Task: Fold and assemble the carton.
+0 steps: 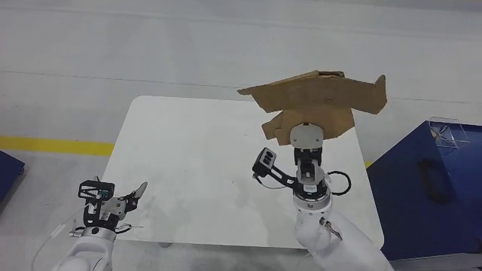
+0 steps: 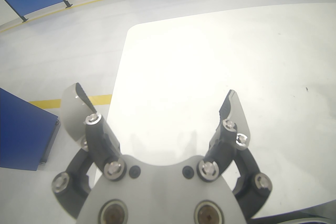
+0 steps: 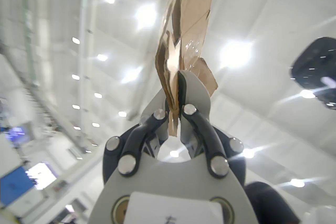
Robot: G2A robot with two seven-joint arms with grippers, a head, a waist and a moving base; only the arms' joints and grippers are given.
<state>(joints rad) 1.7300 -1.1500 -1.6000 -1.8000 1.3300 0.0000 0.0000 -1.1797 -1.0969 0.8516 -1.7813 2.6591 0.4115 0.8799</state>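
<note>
A flattened brown carton (image 1: 316,102) is held up in the air over the far right part of the white table (image 1: 196,173). My right gripper (image 1: 305,137) is shut on its lower edge, pointing upward; in the right wrist view the carton (image 3: 189,22) rises edge-on from between the closed fingers, with the right gripper (image 3: 175,93) clamping several cardboard layers. My left gripper (image 1: 129,198) hovers at the table's near left corner, open with nothing between its fingers, as the left wrist view shows the left gripper (image 2: 155,96) above the bare tabletop.
A dark blue bin or cart (image 1: 429,188) stands right of the table with a clear plastic piece (image 1: 446,132) on it. A blue panel (image 2: 23,130) stands off the table's left edge. Yellow floor lines (image 1: 53,147) run past the table.
</note>
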